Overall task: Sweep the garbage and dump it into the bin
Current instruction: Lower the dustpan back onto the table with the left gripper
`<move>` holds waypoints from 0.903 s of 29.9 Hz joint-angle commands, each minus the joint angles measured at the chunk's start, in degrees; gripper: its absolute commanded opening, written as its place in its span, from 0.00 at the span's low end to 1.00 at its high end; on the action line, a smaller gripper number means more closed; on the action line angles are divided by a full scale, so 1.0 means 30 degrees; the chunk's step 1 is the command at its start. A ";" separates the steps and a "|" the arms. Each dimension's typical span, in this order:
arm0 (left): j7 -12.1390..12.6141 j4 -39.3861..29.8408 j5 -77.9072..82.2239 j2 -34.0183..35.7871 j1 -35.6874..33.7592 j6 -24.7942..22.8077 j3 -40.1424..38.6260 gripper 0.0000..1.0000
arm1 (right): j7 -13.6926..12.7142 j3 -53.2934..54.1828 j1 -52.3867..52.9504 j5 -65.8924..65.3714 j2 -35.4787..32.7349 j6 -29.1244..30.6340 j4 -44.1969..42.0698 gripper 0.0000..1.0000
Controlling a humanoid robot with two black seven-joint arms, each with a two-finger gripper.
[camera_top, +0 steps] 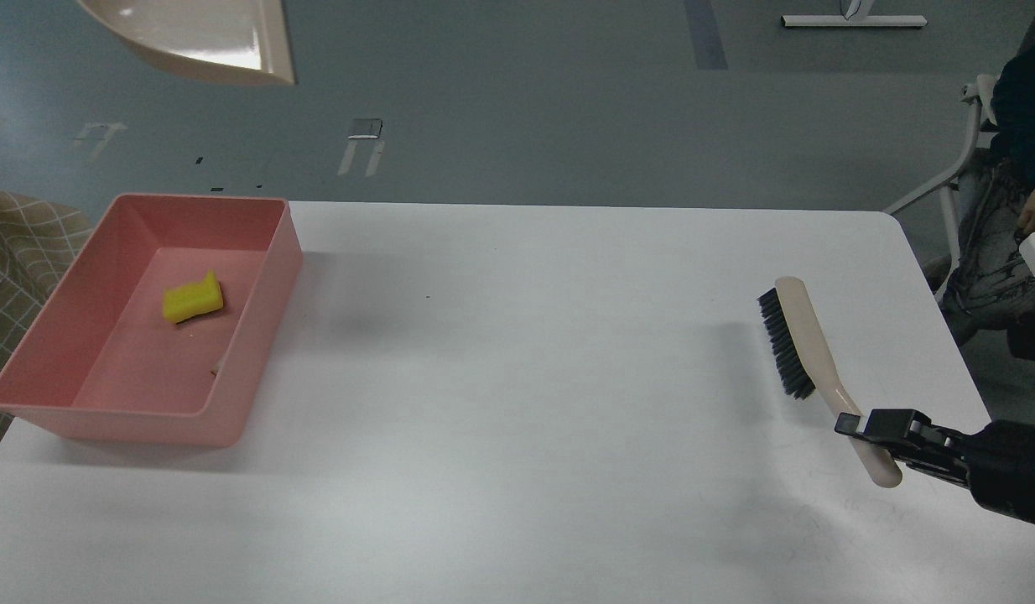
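Our right gripper (861, 429) clasps the brush (798, 344) handle by the desk's (526, 377) right edge; the sponge (193, 298) already lies in the bin (266, 285), far left. Left gripper unseen.

The bin (257, 285) sits on the table (517, 377) at my nine to ten o'clock, at its left edge. Inside it, the sponge (193, 299) lies toward the far half of the floor, and a thin stick scrap (221, 362) lies nearer me, at the foot of the right wall. The brush (807, 352) is held above the table at my three o'clock, well apart from the bin, head away from me, with my right gripper (870, 429) at its near handle end. A dustpan (203, 42) hangs at eleven o'clock, above and beyond the bin
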 commanded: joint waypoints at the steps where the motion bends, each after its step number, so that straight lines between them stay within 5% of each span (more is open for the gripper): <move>1: 0.0487 0.0008 0.0088 -0.2291 -0.0997 0.1280 0.2608 0.00 | -0.0002 0.0010 -0.0149 -0.0003 0.0009 -0.0133 0.0007 0.00; 13: 0.1044 -0.0021 0.0117 -0.7247 -0.0534 0.4652 0.9263 0.00 | -0.0002 0.0098 -0.0149 -0.0032 -0.0079 -0.0162 -0.0022 0.00; 27: 0.0605 0.0624 0.0176 -0.8158 0.2163 0.5914 0.9971 0.00 | -0.0002 0.0040 -0.0149 -0.0032 -0.0020 -0.0133 -0.0022 0.00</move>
